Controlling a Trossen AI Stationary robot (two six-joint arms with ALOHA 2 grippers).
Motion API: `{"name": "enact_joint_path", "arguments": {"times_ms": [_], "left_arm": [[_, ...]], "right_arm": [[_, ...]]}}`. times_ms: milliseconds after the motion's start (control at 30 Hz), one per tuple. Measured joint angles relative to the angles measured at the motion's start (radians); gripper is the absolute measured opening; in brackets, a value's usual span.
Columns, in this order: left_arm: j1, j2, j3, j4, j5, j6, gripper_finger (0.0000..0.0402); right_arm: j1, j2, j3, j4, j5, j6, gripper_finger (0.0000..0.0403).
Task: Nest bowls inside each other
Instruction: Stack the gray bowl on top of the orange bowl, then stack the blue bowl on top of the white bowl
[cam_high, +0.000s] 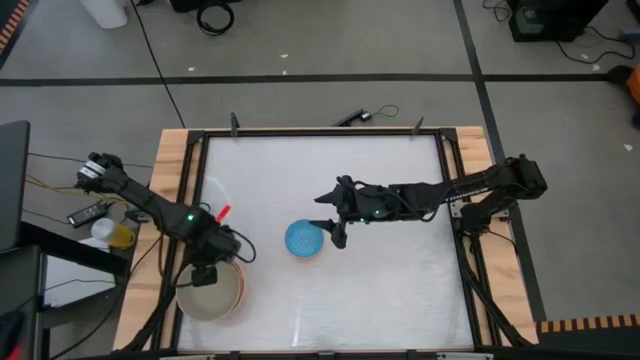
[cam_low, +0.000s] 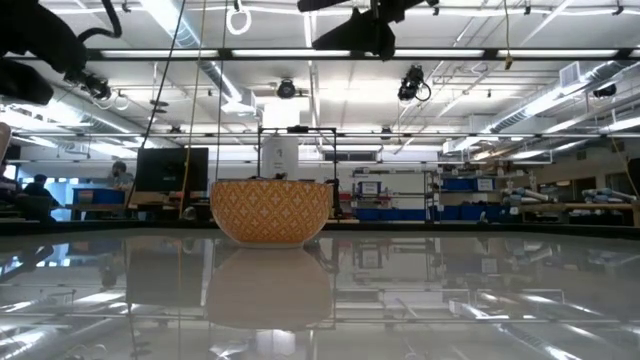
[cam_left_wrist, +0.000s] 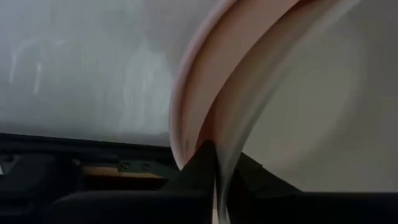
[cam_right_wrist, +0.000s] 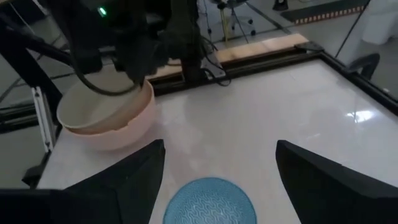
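Note:
The peach-orange bowl stands on its base at the table's near left. The beige-cream bowl sits tilted inside it. My left gripper is above them, shut on the cream bowl's rim. The small blue bowl rests on the table near the middle. My right gripper hovers open just to its right; in the right wrist view its fingers stand wide on either side of the blue bowl without touching it. The white bowl lies at the left, partly under the left arm. My left gripper pinches the beige-cream bowl's rim on the side nearest the arm. One finger is inside the bowl, the other outside, between its wall and the peach bowl's rim. The fingers point steeply down. The cream bowl rests tilted inside the peach bowl.
A small red tag sticks out from my left arm by the gripper. The table's dark frame and wooden side boards border the white surface. There is bare room across the far half and the near right of the table.

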Motion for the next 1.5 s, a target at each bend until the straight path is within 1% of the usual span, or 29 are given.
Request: {"name": "enact_joint_path", "arguments": {"times_ms": [167, 300, 500, 667, 800, 933, 1033, 1167, 1267, 1333, 1433, 1500], "left_arm": [[0.002, -0.001, 0.024, 0.003, -0.008, -0.044, 0.0071], [0.002, -0.001, 0.052, -0.007, -0.010, -0.071, 0.0118], [0.000, -0.001, 0.092, -0.023, -0.006, -0.109, 0.0188], [0.000, -0.001, 0.099, -0.099, -0.003, -0.119, 0.0221], [0.000, -0.001, 0.099, -0.200, -0.029, -0.139, 0.0228], [0.000, -0.001, 0.099, -0.276, -0.041, -0.158, 0.0229], [0.000, -0.001, 0.099, -0.289, -0.041, -0.163, 0.0229], [0.000, -0.002, 0.099, -0.290, -0.041, -0.163, 0.0229], [0.000, -0.002, 0.099, -0.292, -0.041, -0.163, 0.0229], [0.000, -0.002, 0.099, -0.290, -0.041, -0.163, 0.0229], [0.002, -0.002, 0.111, -0.295, -0.049, -0.162, 0.0229], [0.002, -0.002, 0.136, -0.304, -0.075, -0.162, 0.0229]], "right_arm": [[-0.016, 0.017, -0.003, -0.099, 0.032, 0.047, 0.0311], [-0.057, 0.068, -0.025, -0.113, 0.033, 0.097, 0.0311], [-0.129, 0.182, -0.025, -0.102, -0.097, 0.133, 0.0311], [-0.177, 0.240, -0.019, -0.101, -0.155, 0.133, 0.0311], [-0.196, 0.243, -0.018, -0.119, -0.179, 0.133, 0.0311], [-0.198, 0.249, -0.018, -0.140, -0.164, 0.133, 0.0311], [-0.198, 0.287, -0.017, -0.126, -0.166, 0.154, 0.0305], [-0.196, 0.355, -0.017, -0.073, -0.234, 0.174, 0.0290], [-0.197, 0.391, -0.017, -0.027, -0.298, 0.177, 0.0275], [-0.201, 0.406, -0.013, -0.025, -0.331, 0.181, 0.0259], [-0.205, 0.409, -0.003, -0.032, -0.359, 0.181, 0.0225], [-0.206, 0.395, 0.000, -0.031, -0.367, 0.181, 0.0204]]}}
